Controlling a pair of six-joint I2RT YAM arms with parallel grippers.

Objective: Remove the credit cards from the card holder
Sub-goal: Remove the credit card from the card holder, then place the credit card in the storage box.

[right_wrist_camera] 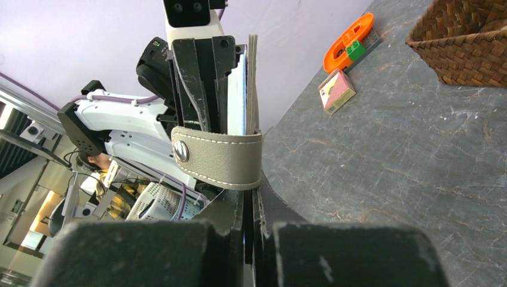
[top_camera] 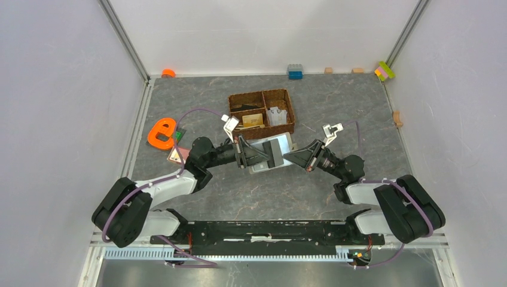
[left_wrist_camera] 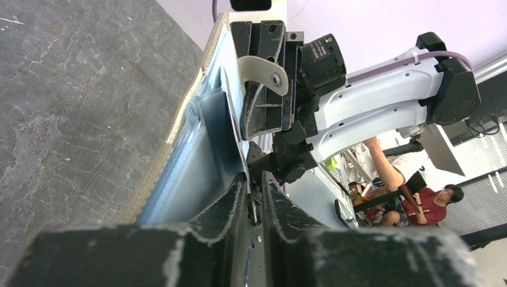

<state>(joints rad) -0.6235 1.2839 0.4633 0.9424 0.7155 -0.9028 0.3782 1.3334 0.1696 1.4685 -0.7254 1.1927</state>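
Right pincer (right_wrist_camera: 248,206) is pinching the flat grey-olive folding card holder (top_camera: 286,143) by its strap end, above the grey surface (top_camera: 239,197) near the brown woven basket (top_camera: 261,92); left pincer (left_wrist_camera: 254,200) is sitting narrowly parted, grip unclear, with the holder looking light, floppy, best edge-held.

Basket (top_camera: 258,93) at twelve o'clock from table centre; blue block (top_camera: 295,72) beyond it; orange ring (top_camera: 155,139) at ten; coloured blocks (top_camera: 385,70) at two.
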